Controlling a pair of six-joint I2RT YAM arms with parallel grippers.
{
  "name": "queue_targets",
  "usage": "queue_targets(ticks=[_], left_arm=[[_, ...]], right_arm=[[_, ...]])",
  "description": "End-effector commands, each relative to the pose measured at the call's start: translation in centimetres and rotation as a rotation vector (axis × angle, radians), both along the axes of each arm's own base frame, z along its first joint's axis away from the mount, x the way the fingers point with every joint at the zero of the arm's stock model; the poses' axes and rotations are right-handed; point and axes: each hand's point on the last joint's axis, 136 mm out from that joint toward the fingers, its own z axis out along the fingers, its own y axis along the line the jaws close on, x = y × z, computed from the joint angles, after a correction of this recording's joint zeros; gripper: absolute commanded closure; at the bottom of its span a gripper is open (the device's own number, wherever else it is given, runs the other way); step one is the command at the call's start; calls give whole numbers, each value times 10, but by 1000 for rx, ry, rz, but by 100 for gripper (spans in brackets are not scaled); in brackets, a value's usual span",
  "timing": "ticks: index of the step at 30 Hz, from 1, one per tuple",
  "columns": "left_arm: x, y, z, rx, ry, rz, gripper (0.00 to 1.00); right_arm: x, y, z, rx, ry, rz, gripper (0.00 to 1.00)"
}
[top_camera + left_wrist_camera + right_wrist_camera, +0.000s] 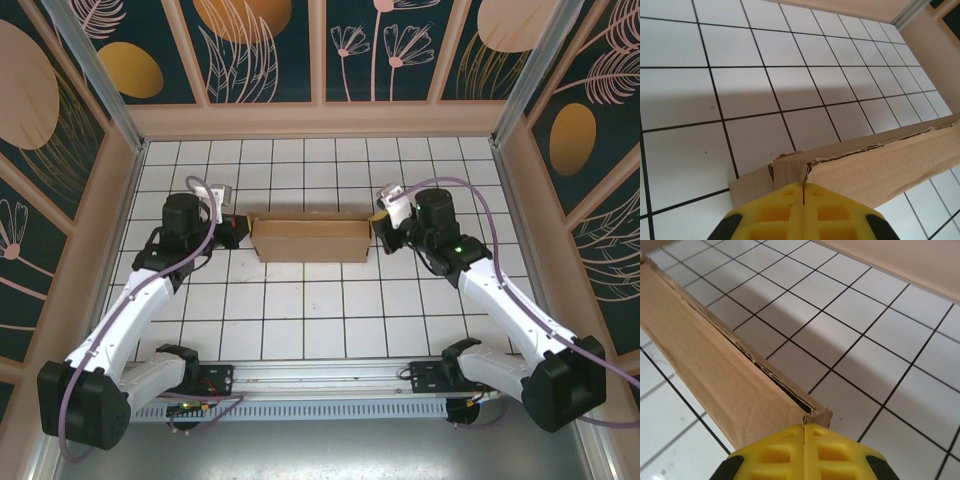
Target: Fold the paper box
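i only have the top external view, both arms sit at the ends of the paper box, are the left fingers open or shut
Observer: The left wrist view shows the left fingers shut, pads together with only the thin cardboard edge between them, tips at the end of the paper box.
Operator: and the right side
Observer: The right fingers are shut too, tips at the box's other end corner.
Operator: is the box fully closed
Observer: Not quite. The right wrist view shows a dark slit running along its long top edge.
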Motion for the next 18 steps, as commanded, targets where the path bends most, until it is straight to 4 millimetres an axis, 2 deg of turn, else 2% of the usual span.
queue_targets(ticks=[1, 4, 12, 18], left_arm=[[-2, 1, 2, -48, 111, 62, 100], [-3, 3, -2, -60, 149, 90, 100], [-1, -1, 11, -116, 167, 107, 100], [-1, -2, 5, -110, 191, 105, 100]], right_arm=[[8, 4, 6, 59, 120, -83, 100], [11, 8, -2, 70, 201, -103, 100], [30, -4, -10, 178, 381, -328, 100], [38, -8, -14, 229, 485, -434, 100]])
